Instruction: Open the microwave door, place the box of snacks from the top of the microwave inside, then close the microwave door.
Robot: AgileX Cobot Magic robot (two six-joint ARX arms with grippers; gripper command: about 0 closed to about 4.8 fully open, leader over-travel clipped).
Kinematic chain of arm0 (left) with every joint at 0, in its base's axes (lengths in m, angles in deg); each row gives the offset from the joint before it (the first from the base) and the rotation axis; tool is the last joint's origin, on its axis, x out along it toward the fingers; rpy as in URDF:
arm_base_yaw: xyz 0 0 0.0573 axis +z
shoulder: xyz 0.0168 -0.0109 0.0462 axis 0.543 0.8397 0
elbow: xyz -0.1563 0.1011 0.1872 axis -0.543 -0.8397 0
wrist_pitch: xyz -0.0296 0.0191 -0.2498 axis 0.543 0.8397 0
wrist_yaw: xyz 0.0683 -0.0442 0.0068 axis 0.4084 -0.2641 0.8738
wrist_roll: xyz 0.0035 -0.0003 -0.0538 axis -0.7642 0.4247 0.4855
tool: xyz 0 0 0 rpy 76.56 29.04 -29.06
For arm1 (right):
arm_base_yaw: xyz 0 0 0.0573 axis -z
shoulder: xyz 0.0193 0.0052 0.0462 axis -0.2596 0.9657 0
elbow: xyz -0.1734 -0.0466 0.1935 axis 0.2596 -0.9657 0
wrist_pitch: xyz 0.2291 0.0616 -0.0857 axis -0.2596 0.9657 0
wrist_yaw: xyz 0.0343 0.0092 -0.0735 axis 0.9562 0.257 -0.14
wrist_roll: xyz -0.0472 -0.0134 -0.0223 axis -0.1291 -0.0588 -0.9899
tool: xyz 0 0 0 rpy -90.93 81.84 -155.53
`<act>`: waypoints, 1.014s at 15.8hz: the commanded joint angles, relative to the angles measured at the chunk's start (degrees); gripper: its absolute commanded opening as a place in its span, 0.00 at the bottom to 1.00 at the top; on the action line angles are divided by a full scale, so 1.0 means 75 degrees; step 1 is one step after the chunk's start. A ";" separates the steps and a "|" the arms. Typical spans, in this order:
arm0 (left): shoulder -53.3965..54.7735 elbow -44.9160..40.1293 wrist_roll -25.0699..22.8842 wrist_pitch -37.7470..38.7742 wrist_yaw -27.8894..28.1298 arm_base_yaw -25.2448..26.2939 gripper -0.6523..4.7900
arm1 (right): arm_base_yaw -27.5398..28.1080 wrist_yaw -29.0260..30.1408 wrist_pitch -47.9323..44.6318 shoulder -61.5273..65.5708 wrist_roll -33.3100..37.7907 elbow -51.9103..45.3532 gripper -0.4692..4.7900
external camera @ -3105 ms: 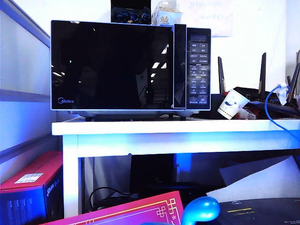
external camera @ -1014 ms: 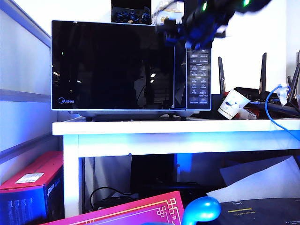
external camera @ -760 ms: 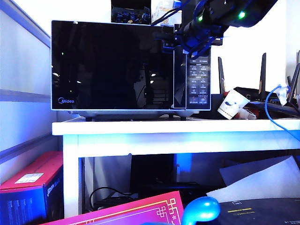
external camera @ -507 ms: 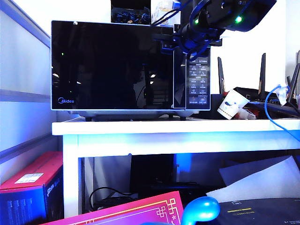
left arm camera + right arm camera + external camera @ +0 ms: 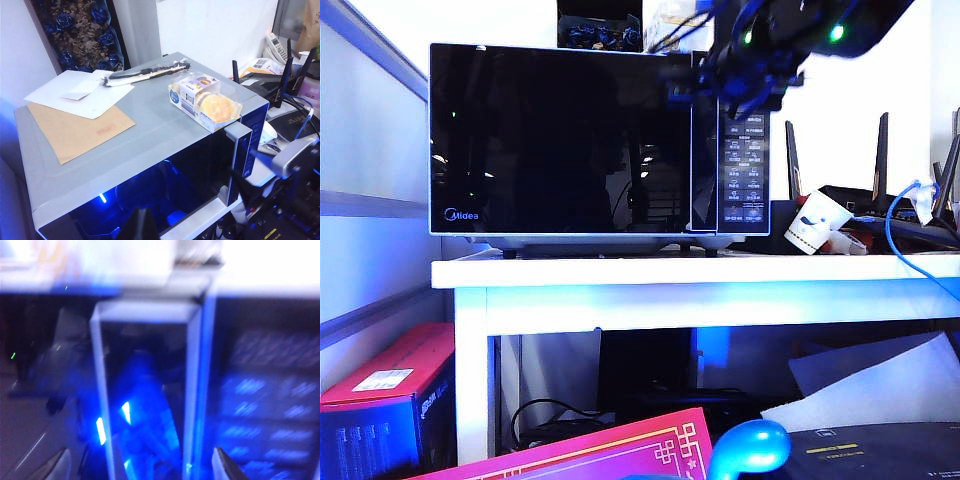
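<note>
The black microwave (image 5: 750,70) stands on a white table, and its door (image 5: 560,140) looks shut. My right gripper (image 5: 692,88) hovers in front of the top of the door's vertical handle strip (image 5: 703,170). In the blurred right wrist view that handle strip (image 5: 147,390) lies between my right gripper's (image 5: 140,467) widely open fingers, which do not touch it. The box of snacks (image 5: 206,100), pale with yellow cakes showing, lies on the microwave's top (image 5: 150,135) near the handle corner. My left gripper (image 5: 142,227) is shut and empty, high above the door's front edge.
Loose white papers (image 5: 80,92), a brown envelope (image 5: 80,132) and a long black-and-white item (image 5: 147,74) also lie on the microwave's top. The button panel (image 5: 744,165) is to the right of the handle. A white paper cup (image 5: 815,222), routers (image 5: 880,205) and a blue cable (image 5: 895,235) crowd the table's (image 5: 620,272) right side.
The right arm has come into view from the upper right and lowered to the top of the handle strip. It is blurred with motion now. The left arm has moved sideways and a little higher.
</note>
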 commanded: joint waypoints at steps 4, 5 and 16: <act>-0.0035 0.0026 0.0003 -0.0017 -0.0015 -0.0009 0.11 | 0.0163 0.0085 -0.0731 0.0350 0.0035 0.0038 0.80; -0.0035 0.0026 0.0003 0.0017 -0.0015 -0.0009 0.11 | 0.0198 0.0189 -0.0761 0.0382 0.0047 0.0044 0.80; -0.0035 0.0026 0.0006 0.0023 -0.0015 -0.0009 0.11 | 0.0440 0.1131 -0.0629 0.0714 0.0096 0.0472 0.41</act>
